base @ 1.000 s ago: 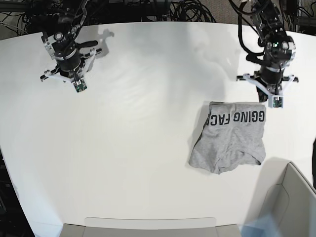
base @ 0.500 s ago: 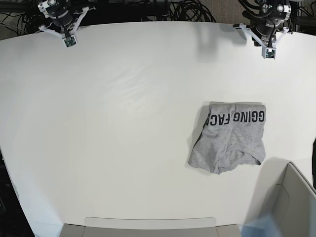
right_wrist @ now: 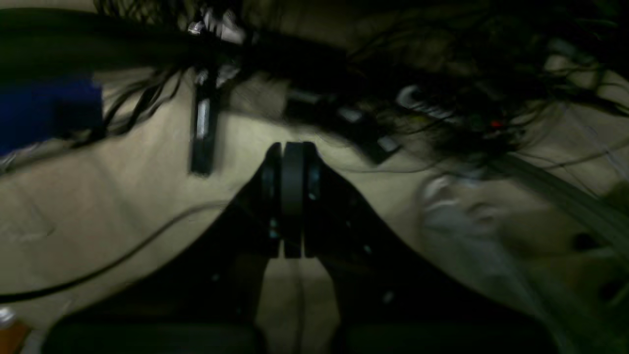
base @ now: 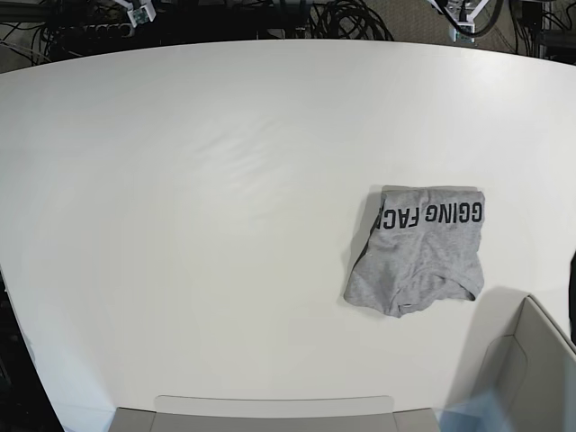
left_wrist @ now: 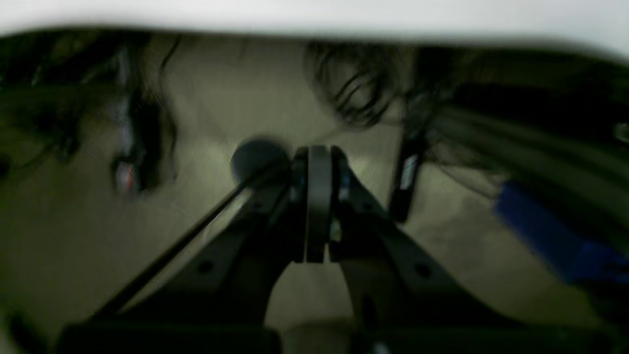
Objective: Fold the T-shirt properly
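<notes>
The T-shirt (base: 418, 254) lies folded into a small grey bundle on the right part of the white table (base: 198, 207), black lettering along its far edge. Both arms are drawn back past the table's far edge, far from it. Only a tip of the left gripper (base: 463, 13) shows at the top right of the base view, and a tip of the right gripper (base: 142, 13) at the top left. In the left wrist view the left gripper (left_wrist: 318, 152) is shut and empty above the floor. The right gripper (right_wrist: 293, 147) is shut and empty too.
A grey bin (base: 531, 378) stands at the near right corner, and a grey tray edge (base: 270, 409) runs along the near side. Tangled black cables (base: 351, 18) lie on the floor behind the table. A blue object (left_wrist: 555, 236) lies among them.
Both arms have pulled back from over the table to beyond its far edge. The T-shirt has not moved.
</notes>
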